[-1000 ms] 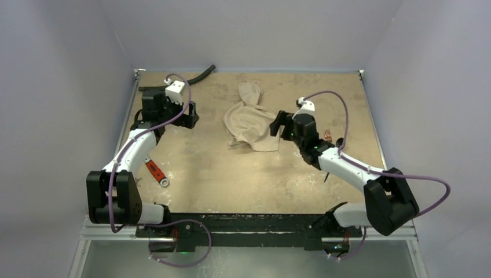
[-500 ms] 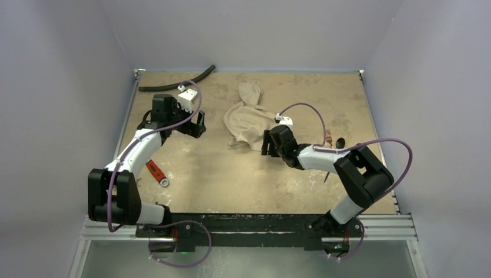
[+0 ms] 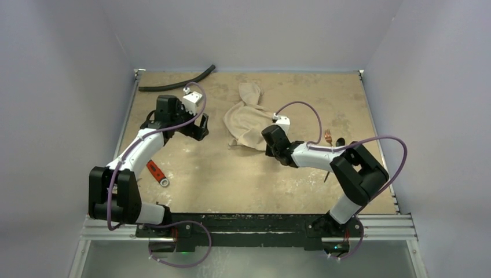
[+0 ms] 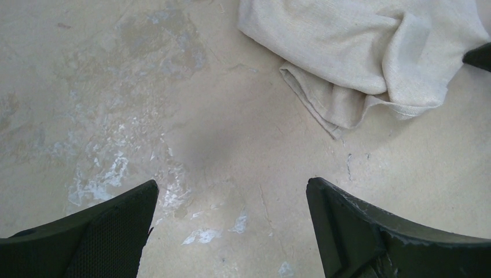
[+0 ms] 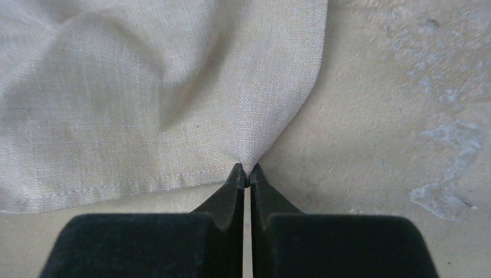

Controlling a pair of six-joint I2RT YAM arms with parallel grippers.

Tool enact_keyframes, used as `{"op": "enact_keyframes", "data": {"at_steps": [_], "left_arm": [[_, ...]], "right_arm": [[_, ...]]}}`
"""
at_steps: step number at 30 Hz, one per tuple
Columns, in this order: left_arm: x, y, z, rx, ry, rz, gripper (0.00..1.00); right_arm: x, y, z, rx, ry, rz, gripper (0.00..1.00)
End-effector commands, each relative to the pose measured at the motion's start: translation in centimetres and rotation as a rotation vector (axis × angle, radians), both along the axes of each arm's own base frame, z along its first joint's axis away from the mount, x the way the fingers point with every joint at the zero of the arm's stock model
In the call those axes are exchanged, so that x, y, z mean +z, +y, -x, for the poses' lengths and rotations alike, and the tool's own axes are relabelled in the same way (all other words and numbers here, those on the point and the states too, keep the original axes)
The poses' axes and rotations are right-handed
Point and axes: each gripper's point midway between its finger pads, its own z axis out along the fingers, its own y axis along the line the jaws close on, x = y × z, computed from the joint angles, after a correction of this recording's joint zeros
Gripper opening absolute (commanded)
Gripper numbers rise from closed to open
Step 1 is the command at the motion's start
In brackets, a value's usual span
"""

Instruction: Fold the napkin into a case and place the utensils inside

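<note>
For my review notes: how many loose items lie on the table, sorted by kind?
Cloth: 1, the napkin
Cutlery: 2, the fork and the spoon
Hose: 1, the black hose
Hand tool: 1, the red-handled tool
Total: 5

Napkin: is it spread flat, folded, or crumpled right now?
Crumpled. The napkin lies bunched in loose creases, not folded into any neat shape, and the right claw is shut on one corner.

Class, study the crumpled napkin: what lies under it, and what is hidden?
Only bare tabletop shows around the napkin; anything beneath its folds is covered. The right gripper pinches its near corner. The fork and spoon lie apart, to the right.
</note>
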Motion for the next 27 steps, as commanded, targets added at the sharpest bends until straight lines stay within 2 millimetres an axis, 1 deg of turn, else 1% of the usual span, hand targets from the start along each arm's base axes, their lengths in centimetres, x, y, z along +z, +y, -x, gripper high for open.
{"op": "enact_keyframes", "data": {"at_steps": [1,3,6,7,9,11,16,18,20,23,25,27], "left_arm": [[0.9,-2.3,0.2,-0.09,-0.027,0.0,0.99],[1.0,-3.7,0.6,-0.124,-0.037,-0.01,0.99],[1.0,-6.0,1.4,-0.188,-0.058,-0.037,0.99],[1.0,-7.1,1.8,-0.222,-0.067,-0.048,0.99],[0.6,-8.4,2.3,-0.264,-0.078,-0.077,0.99],[0.2,-9.5,2.6,-0.298,-0.082,-0.095,0.99],[-0.6,-11.3,2.7,-0.335,-0.075,-0.094,0.99],[-0.7,-12.3,3.0,-0.366,-0.071,-0.079,0.99],[-0.8,-13.4,3.5,-0.406,-0.072,-0.074,0.99],[-1.6,-14.6,4.0,-0.456,-0.092,-0.099,0.99],[-2.3,-15.2,3.9,-0.49,-0.108,-0.137,0.99],[-2.7,-15.4,3.1,-0.502,-0.123,-0.175,0.99]], "right_arm": [[6.3,0.0,-2.2,-0.019,-0.11,0.028,0.0],[9.0,0.2,-2.7,-0.008,-0.154,0.018,0.0],[12.6,0.0,-3.1,-0.011,-0.211,0.003,0.0],[13.6,0.0,-3.2,-0.011,-0.227,-0.001,0.0],[15.2,-0.4,-3.4,-0.023,-0.25,-0.004,0.0],[16.1,-0.9,-3.6,-0.036,-0.26,0.004,0.0],[17.7,-3.1,-4.1,-0.093,-0.281,0.015,0.0],[18.3,-4.6,-4.5,-0.134,-0.286,0.028,0.0],[18.9,-6.6,-5.0,-0.176,-0.29,0.032,0.0],[19.3,-9.2,-5.4,-0.219,-0.29,0.05,0.0],[19.3,-9.8,-5.3,-0.229,-0.293,0.058,0.0],[19.0,-9.8,-5.3,-0.228,-0.289,0.056,0.0]]}}
